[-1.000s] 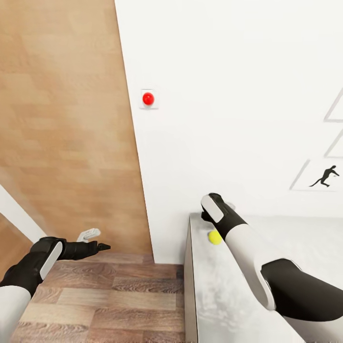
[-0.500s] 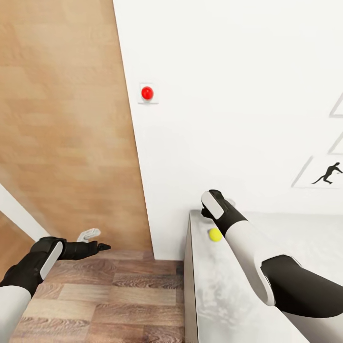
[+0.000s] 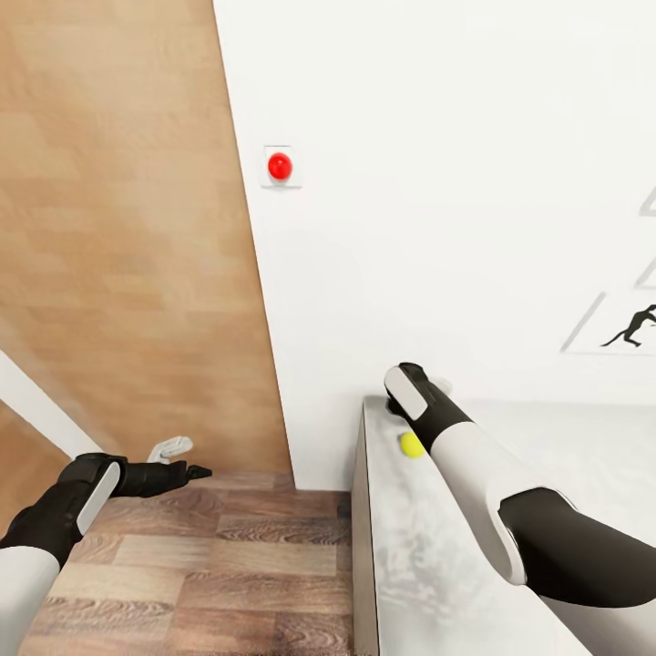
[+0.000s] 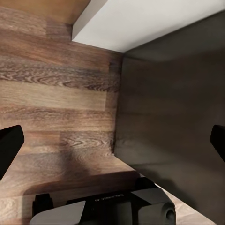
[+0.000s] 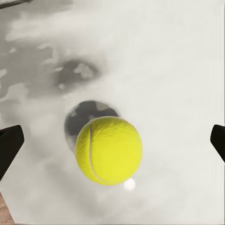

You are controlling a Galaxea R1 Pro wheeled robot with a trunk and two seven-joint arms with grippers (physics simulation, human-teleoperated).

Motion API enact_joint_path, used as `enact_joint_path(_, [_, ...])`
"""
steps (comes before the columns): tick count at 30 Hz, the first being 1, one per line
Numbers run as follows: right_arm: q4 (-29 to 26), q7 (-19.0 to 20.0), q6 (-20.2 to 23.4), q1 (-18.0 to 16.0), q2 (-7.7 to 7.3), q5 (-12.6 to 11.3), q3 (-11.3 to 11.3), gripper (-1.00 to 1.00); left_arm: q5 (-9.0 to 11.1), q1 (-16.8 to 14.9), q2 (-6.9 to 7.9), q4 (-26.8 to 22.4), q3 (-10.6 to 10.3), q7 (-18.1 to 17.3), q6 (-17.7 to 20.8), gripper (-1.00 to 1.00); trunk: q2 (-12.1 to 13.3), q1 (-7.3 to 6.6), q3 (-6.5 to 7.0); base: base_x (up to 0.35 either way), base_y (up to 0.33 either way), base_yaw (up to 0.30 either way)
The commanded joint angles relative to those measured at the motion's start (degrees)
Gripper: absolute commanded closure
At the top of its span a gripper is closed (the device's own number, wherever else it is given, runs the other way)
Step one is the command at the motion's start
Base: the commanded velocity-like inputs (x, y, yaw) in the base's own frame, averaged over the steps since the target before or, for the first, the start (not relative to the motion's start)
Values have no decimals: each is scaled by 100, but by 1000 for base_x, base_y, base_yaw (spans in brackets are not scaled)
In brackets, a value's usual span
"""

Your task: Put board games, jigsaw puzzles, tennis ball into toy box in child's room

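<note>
— Right gripper (image 5: 112,140)?
— Its fingertips sit wide apart with the tennis ball (image 5: 108,150) between them, untouched, resting on the table (image 5: 178,70) near the corner by the white wall (image 3: 437,182).
— And the left gripper (image 4: 112,140)?
— Also spread, holding nothing, out over the wood floor (image 4: 56,103) beside the table's dark side panel (image 4: 173,112).
— Anything else?
— A red button (image 3: 280,166) on the wall.

Fuzzy matt tennis ball (image 5: 108,150) on a mottled, sheeny table (image 3: 410,565); grained wood plank floor (image 3: 200,565).
</note>
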Motion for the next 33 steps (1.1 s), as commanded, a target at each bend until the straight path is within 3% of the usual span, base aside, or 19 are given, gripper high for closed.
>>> enact_joint_path(1, [-2,-51,33,-6,0,119,32,-100,11,-5,4,-4,-6,-7,29,-100,-12,3,-21,0,0,0])
enact_joint_path(7, [11,-70,25,-6,50,833,-9,-100,11,-5,-1,-4,-6,-7,29,-100,-12,3,-78,0,0,0])
enact_joint_path(10, [13,-68,27,-6,59,938,-18,-100,11,-5,-3,-4,-6,-7,29,-100,-12,3,-106,0,0,0])
enact_joint_path(33, [30,20,74,3,99,936,-38,-100,11,-5,-5,-4,-6,-7,29,-100,-12,3,-324,0,0,0])
